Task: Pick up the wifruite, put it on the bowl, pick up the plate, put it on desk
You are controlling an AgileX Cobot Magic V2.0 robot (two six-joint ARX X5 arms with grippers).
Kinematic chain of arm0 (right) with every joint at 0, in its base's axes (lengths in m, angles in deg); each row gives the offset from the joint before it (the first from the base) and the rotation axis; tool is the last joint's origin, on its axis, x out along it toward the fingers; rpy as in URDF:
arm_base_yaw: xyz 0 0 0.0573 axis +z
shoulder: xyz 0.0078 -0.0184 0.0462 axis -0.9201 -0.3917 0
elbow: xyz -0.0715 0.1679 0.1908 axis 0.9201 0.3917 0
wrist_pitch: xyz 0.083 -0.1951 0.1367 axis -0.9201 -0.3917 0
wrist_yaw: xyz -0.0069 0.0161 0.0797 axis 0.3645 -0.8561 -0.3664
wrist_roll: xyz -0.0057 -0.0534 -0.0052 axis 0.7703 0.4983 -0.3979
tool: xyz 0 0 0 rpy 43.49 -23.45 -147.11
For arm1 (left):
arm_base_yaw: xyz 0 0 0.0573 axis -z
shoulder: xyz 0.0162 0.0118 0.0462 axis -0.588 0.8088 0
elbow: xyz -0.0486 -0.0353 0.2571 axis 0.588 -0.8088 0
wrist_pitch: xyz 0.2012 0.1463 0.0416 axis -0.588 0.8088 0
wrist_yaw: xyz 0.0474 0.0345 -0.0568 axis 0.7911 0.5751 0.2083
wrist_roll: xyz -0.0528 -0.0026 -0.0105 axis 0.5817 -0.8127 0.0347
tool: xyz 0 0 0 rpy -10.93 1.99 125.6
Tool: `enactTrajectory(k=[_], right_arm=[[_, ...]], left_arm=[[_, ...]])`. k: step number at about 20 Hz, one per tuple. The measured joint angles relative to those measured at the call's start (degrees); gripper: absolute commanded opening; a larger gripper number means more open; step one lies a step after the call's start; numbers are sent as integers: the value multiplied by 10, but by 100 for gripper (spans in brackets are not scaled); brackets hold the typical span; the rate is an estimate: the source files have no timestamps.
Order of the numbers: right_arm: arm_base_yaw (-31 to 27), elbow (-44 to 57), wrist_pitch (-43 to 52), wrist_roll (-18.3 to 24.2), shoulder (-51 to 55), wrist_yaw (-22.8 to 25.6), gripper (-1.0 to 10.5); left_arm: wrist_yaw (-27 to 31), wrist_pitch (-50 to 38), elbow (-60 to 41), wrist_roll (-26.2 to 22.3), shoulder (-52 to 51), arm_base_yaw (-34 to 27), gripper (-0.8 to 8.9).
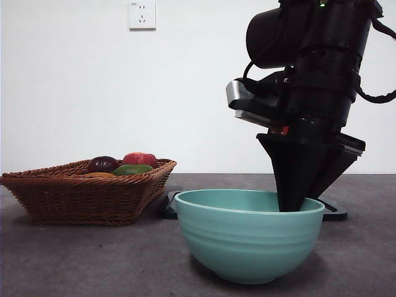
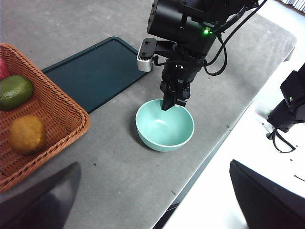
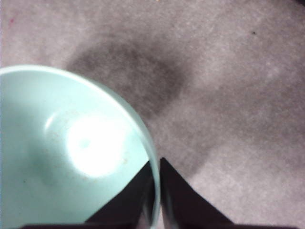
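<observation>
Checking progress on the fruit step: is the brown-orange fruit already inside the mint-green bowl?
No. The mint-green bowl is empty inside, and the brown-orange fruit lies in the wicker basket; the right pincer clamps the bowl's rim.

Mint-green bowl (image 1: 249,234), brown-orange wifruite (image 2: 27,134)

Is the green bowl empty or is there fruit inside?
Empty: the bowl shows only its bare glossy inside. The right pincer grips its rim.

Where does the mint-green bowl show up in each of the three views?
Front view: bowl low centre, right gripper at its rim.
Left wrist view: bowl mid-frame, beside the dark tray.
Right wrist view: bowl fills the lower left.
Shared landmark: the right gripper's jaws straddling the bowl's rim.
</observation>
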Motion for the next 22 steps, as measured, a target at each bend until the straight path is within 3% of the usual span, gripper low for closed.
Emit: enactTrajectory(k=[4, 10, 22], right_arm=[[-1, 0, 2, 0, 1, 2, 322], [-15, 0, -36, 0, 119, 3, 506], [-16, 0, -188, -29, 499, 17, 554]], left_arm=[[0, 0, 0, 1, 0, 0, 500], [0, 0, 0, 14, 0, 0, 500], [0, -17, 0, 41, 0, 0, 500]])
